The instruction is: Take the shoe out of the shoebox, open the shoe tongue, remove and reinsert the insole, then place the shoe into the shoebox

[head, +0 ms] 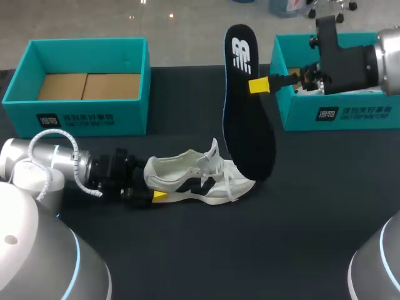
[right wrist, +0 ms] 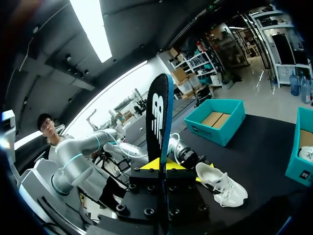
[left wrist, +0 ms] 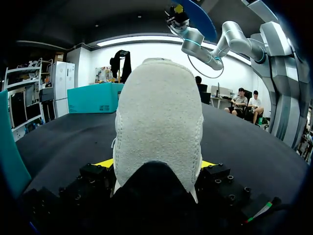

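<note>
A white shoe with dark side marks stands on its sole on the black table, toe pointing right. My left gripper is shut on its heel. In the left wrist view the heel fills the space between the two yellow tips. My right gripper is shut on the edge of a black insole and holds it upright above the table. The insole's lower end hangs just right of the shoe's toe. From the right wrist, the insole rises out of the gripper, with the shoe below it.
A teal shoebox with a cardboard floor stands open at the back left. A second teal box stands at the back right, partly hidden by my right arm; something white lies inside it.
</note>
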`<move>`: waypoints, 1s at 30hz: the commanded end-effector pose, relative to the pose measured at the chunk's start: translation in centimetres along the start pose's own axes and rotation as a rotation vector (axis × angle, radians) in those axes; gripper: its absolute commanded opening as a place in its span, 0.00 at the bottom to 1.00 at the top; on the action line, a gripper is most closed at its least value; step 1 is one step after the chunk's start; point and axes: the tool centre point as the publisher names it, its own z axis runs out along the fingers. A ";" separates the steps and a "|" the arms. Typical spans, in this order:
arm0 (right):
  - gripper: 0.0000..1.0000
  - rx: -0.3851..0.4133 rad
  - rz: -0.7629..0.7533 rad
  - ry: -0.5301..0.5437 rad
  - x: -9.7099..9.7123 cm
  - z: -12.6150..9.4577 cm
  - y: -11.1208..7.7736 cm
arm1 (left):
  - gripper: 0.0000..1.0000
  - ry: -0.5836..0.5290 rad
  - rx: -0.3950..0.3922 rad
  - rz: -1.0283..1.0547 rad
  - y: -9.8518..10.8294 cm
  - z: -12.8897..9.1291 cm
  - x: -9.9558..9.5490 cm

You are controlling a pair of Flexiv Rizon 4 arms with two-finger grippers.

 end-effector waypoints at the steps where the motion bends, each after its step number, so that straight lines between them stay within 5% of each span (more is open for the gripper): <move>1: 0.00 -0.014 0.006 -0.023 1.2 -1.7 -1.5 | 0.00 -0.003 -0.001 0.001 0.2 0.1 0.0; 30: 0.00 0.001 0.029 0.006 3.2 0.5 -2.2 | 0.00 -0.003 -0.001 0.001 0.2 0.1 0.0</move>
